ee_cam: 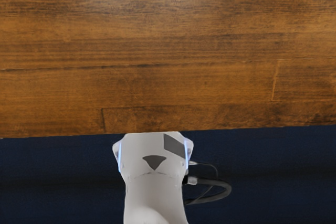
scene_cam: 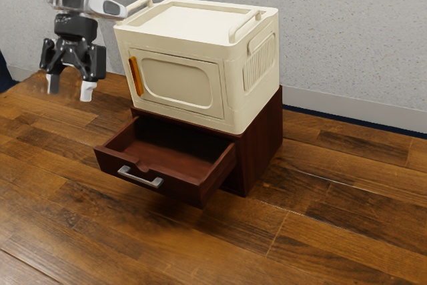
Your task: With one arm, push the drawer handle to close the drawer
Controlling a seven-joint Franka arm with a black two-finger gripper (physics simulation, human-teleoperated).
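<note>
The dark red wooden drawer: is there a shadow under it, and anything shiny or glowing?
Exterior view: a soft shadow beneath the drawer, and its silver metal handle gleams; wrist view: thin bluish strips glow on the white rounded robot base.

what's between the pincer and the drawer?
Nothing there, just air over bare table: the exterior view shows the stretch from pincer to drawer.

The exterior view looks obliquely down from fairly near, across the wooden tabletop [scene_cam: 333, 245] to the drawer unit [scene_cam: 262, 135] and wall [scene_cam: 347, 38]. The wrist view faces down on tabletop and the arm's white base [ee_cam: 152, 182] — both share the wooden surface.
</note>
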